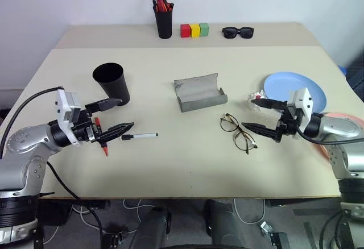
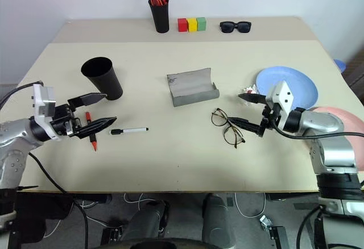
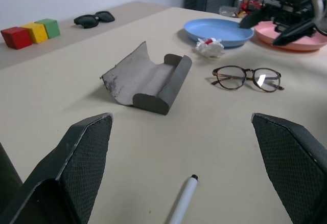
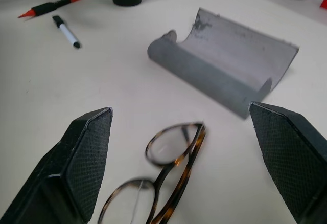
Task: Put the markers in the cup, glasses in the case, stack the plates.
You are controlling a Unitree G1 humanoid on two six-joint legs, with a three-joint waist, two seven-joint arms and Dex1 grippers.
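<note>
Our left gripper (image 1: pixel 116 116) and right gripper (image 1: pixel 259 115) gape wide and empty, textured black fingers over the white marker (image 1: pixel 139 136) and red marker (image 1: pixel 101 141) and beside the tortoiseshell round-lensed glasses (image 1: pixel 238 132), near the open grey felt case (image 1: pixel 199 92).

On the table (image 1: pixel 187 158), the case (image 1: pixel 199 92) sits in the middle with its flap lid open. The cup (image 1: pixel 112 82) stands to its left, with both markers (image 1: pixel 139 136) in front of it. The glasses (image 1: pixel 238 132) lie right of the case, the plates (image 1: pixel 298 87) beyond them at the right edge.
</note>
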